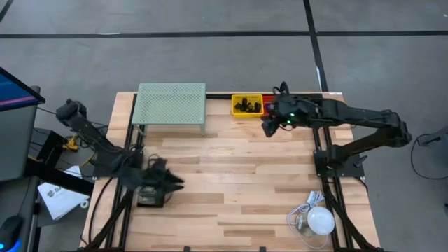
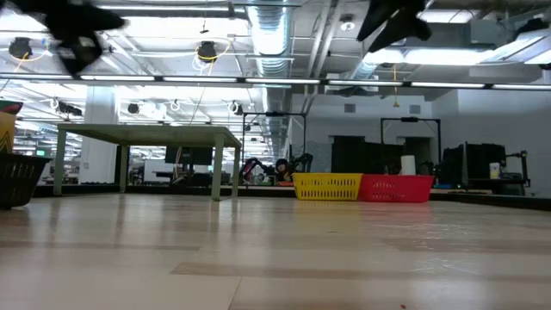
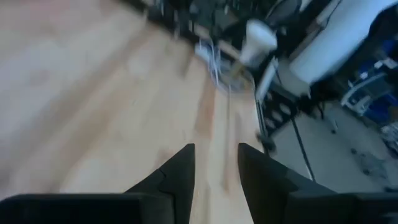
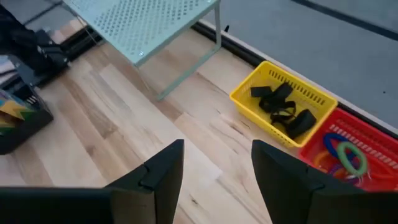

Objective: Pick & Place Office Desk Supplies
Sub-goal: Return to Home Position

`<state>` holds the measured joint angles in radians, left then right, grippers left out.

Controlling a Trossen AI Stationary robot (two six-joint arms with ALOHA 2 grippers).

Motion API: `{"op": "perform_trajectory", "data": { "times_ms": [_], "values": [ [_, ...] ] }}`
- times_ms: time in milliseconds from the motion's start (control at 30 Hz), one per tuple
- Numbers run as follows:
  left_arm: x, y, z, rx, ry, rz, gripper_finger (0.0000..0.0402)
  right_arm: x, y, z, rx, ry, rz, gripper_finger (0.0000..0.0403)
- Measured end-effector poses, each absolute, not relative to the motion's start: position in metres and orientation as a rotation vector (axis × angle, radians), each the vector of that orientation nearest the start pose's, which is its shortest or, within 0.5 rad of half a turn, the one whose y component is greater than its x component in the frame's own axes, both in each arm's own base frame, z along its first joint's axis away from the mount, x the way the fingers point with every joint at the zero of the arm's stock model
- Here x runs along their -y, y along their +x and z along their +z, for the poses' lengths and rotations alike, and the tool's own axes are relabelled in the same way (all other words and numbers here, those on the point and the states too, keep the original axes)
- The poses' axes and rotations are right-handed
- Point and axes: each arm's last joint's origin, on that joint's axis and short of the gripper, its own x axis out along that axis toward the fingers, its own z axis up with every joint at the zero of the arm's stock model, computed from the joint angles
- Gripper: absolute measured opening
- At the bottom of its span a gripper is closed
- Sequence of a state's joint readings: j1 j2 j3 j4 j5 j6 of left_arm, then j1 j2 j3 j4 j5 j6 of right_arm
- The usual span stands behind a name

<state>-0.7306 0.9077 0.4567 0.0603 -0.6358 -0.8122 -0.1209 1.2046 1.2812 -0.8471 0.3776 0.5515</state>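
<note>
Black clips (image 4: pixel 283 106) lie in a yellow basket (image 1: pixel 247 105) at the table's far edge. Coloured rings (image 4: pixel 345 155) lie in the red basket (image 4: pixel 367 143) to its right. At the near left stands a black basket (image 1: pixel 150 196) with green and yellow card packs (image 4: pixel 12 109) in it. My right gripper (image 1: pixel 266 127) hangs open, high above the table, just in front of the yellow and red baskets, with nothing between its fingers (image 4: pixel 217 155). My left gripper (image 1: pixel 178 183) hovers beside the black basket, pointing toward the table's right edge. Its fingers stand apart and hold nothing (image 3: pixel 216 158).
A pale-green mesh stand (image 1: pixel 170 105) stands on its legs at the far left. A white dome with a cord (image 1: pixel 320 220) sits at the near right corner. Bare wood (image 1: pixel 238 175) fills the middle of the table between the arms.
</note>
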Motion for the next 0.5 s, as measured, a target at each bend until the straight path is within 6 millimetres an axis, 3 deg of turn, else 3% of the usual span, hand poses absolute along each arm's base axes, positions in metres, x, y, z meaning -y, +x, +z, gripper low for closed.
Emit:
{"op": "perform_trajectory", "data": {
  "times_ms": [133, 233, 367, 500],
  "values": [
    [0.082, 0.186, 0.222, -0.284, -0.447, 0.011, 0.0122, 0.03, 0.218, 0.37, -0.582, 0.414, -0.684, 0.0185],
    [0.049, 0.199, 0.223, -0.283, -0.376, 0.006, 0.0128, 0.026, 0.215, 0.37, -0.587, 0.411, -0.689, 0.0185],
    [0.018, 0.186, 0.224, -0.203, -0.365, 0.0, 0.0131, 0.02, 0.214, 0.37, -0.59, 0.429, -0.677, 0.0185],
    [0.008, 0.158, 0.211, -0.12, -0.368, 0.02, 0.0125, 0.009, 0.215, 0.371, -0.584, 0.401, -0.647, 0.0184]
  ]
}}
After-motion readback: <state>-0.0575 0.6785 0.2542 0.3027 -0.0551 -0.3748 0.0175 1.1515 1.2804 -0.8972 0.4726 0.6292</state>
